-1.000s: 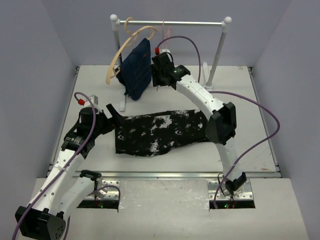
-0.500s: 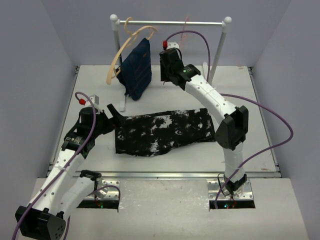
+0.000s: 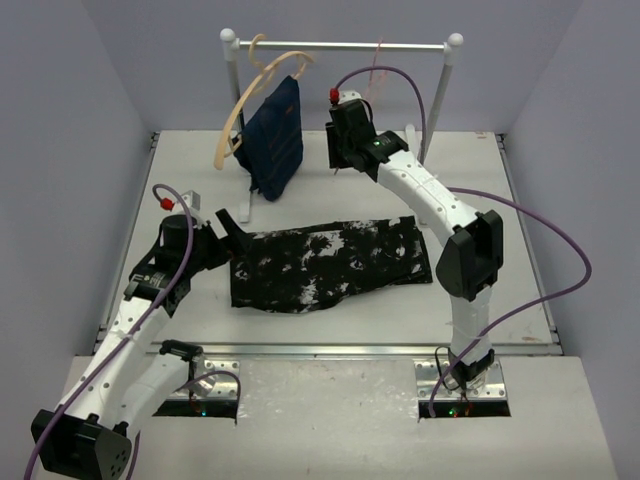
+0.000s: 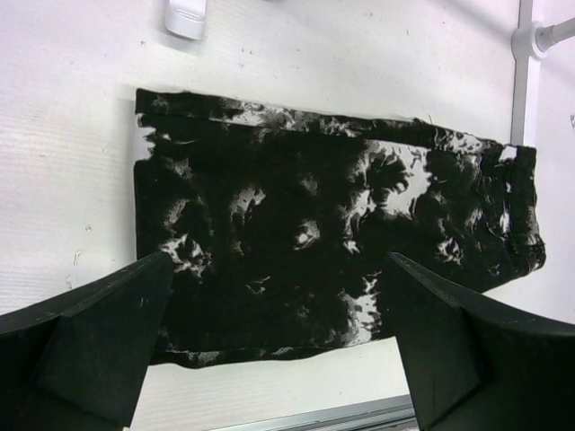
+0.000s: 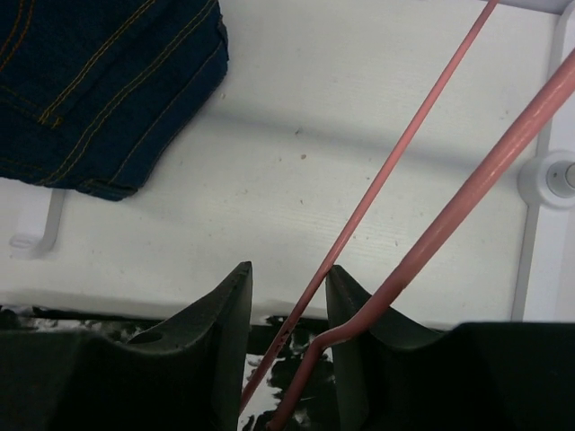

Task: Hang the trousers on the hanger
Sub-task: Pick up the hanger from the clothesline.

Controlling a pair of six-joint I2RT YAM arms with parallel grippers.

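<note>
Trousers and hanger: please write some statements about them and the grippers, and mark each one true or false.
The trousers lie spread on the table. True.
The left gripper is shut on the trousers. False: it is open, gripping nothing.
The hanger wire runs between the fingers of the right gripper. True.
The navy garment lies on the table. False: it hangs from the wooden hanger on the rail.

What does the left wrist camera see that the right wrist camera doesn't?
Only the left wrist view shows the trousers spread flat, nearly whole, between wide-open jaws. Only the right wrist view shows the pink hanger, its wires running between narrower jaws, and the navy garment. Both share the white table, the rack's white foot, and a bit of the speckled trousers.
</note>
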